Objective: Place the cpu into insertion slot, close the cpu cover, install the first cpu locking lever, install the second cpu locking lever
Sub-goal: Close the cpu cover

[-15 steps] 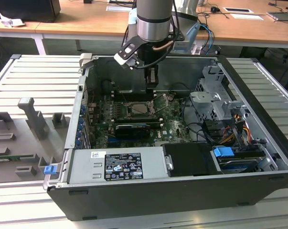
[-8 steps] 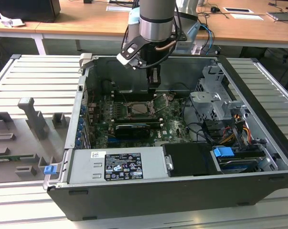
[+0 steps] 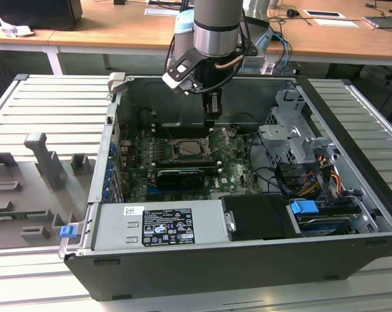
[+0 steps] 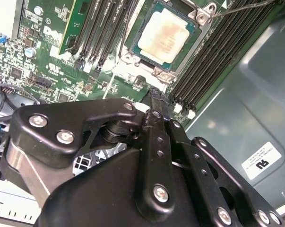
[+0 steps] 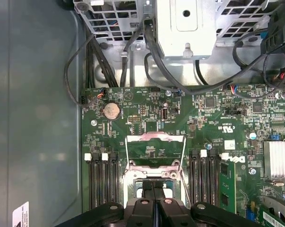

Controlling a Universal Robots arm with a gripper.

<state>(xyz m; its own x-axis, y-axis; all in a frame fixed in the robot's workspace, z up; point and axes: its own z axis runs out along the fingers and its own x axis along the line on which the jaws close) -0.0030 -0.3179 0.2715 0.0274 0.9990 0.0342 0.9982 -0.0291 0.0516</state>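
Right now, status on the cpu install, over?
Gripper shut, nothing held, over the socket edge. Cpu seated in socket. Cpu cover open, standing up. Nothing seen in the way.

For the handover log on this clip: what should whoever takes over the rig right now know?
Gripper: jaws shut, holding nothing, poised over the board right beside the socket.
Cpu: lying in the socket, top uncovered.
Cpu cover: swung up, open.
Locking levers: unlatched.
Done: cpu placed.
Left: close the cover, latch both levers.
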